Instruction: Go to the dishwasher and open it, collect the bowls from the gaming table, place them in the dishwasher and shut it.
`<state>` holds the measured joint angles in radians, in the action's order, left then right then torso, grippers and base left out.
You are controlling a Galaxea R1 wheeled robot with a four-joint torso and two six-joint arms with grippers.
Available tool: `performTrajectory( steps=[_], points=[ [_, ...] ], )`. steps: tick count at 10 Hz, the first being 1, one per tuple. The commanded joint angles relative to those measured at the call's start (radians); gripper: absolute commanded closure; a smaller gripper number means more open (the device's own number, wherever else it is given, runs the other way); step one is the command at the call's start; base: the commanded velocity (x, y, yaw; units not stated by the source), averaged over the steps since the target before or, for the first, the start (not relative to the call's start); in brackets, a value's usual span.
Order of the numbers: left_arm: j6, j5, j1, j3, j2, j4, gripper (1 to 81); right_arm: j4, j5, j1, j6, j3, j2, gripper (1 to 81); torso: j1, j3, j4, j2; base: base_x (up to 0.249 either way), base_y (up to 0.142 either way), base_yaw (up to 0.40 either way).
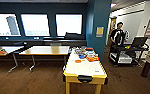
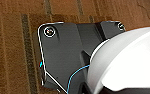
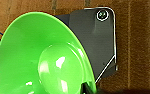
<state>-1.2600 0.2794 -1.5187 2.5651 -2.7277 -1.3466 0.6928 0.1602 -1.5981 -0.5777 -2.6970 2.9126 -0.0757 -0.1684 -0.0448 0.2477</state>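
The gaming table [image 1: 84, 68], white-topped with yellow trim, stands just ahead in the head view. At its far end, among clutter, sit an orange bowl [image 1: 78, 61] and a blue bowl [image 1: 82, 56]. The lime green bowl [image 3: 41, 57] looms large in the right wrist view, over the brown carpet. My right gripper [image 3: 87, 88] holds it at its rim. The left wrist view looks down on carpet past the robot's dark plate and a white bowl. The dishwasher is out of view.
Wood-topped tables [image 1: 44, 50] stand to the left under the windows. A teal pillar [image 1: 98, 25] rises behind the gaming table. To the right, a person [image 1: 119, 35] stands behind a black cart [image 1: 127, 53]. Brown floor lies open on both sides of the table.
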Motion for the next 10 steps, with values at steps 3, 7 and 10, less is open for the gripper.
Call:
performTrajectory(
  steps=[3,7,10],
  points=[
    [0.014,-0.006,0.051,0.128,-0.044,-0.013,81.1,0.011,-0.021,0.040,-0.004,0.004,-0.007,81.1,0.000,0.000,0.000,0.000,0.000,0.000,-0.392],
    [0.010,0.142,0.030,0.136,0.034,-0.008,81.1,0.011,-0.024,0.046,-0.004,0.004,-0.005,81.1,0.000,0.000,0.000,0.000,0.000,0.000,-0.394],
    [0.008,0.150,0.024,0.136,0.077,0.001,81.1,0.010,-0.024,0.042,-0.004,-0.001,-0.011,81.1,0.000,0.000,0.000,0.000,0.000,0.000,-0.393]
  ],
)
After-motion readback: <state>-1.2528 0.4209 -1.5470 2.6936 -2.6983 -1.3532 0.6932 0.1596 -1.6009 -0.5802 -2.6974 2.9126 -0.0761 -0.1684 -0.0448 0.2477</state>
